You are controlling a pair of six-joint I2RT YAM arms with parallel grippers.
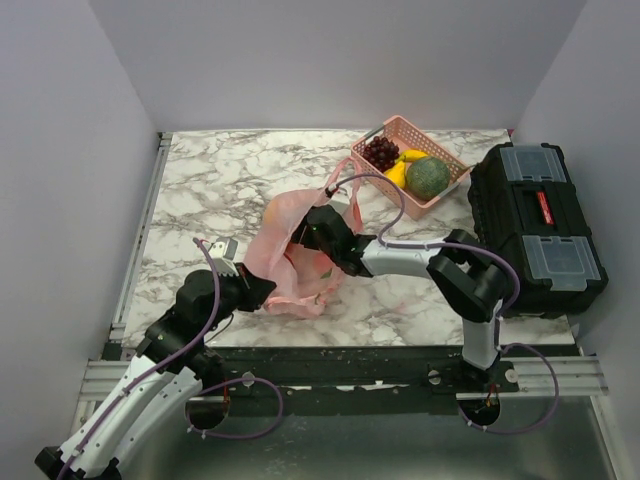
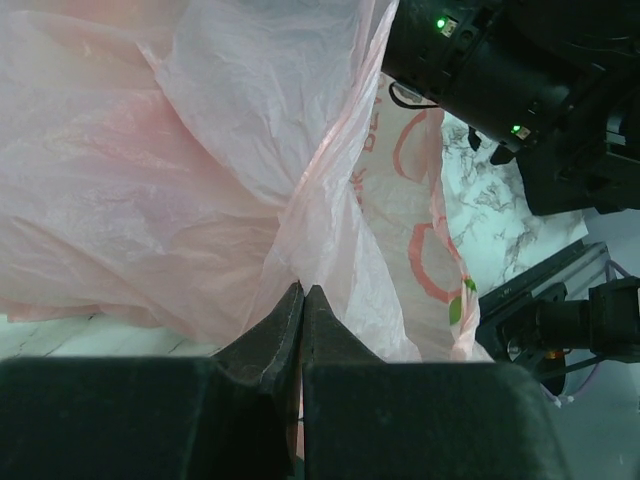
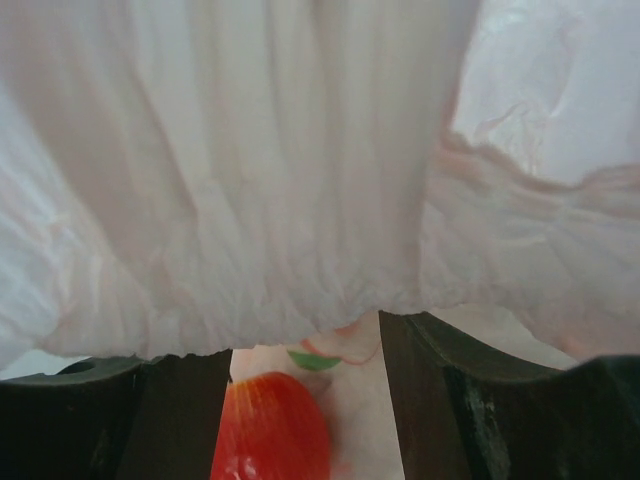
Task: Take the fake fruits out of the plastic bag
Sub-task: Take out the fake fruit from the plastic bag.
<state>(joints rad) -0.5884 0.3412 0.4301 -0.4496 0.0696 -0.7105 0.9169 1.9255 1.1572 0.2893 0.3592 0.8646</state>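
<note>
Left gripper (image 2: 303, 295) pinched shut on thin, limp bag (image 2: 180, 170). Right gripper (image 3: 305, 345) stood open inside, over glossy red fruit (image 3: 270, 430), probably slippery; grasp its middle.

even soft light, blurry wrist views

Legible text, brands, numbers: only a few red letters on the bag

1. plastic bag (image 2: 200, 180): orange-red printed outlines (image 2: 415, 160) with a green spot (image 2: 456, 308), right of centre in the left wrist view. The shapes are rounded, seen through the film and warped by folds. Only a few letters can be made out
2. Same bag, lower centre of the right wrist view: green and pink print fragment (image 3: 315, 357), blurred, unreadable
3. black toolbox (image 1: 537, 222), right side of the top view: small red strip (image 1: 545, 208) on the lid, probably a label, too small to read
</note>
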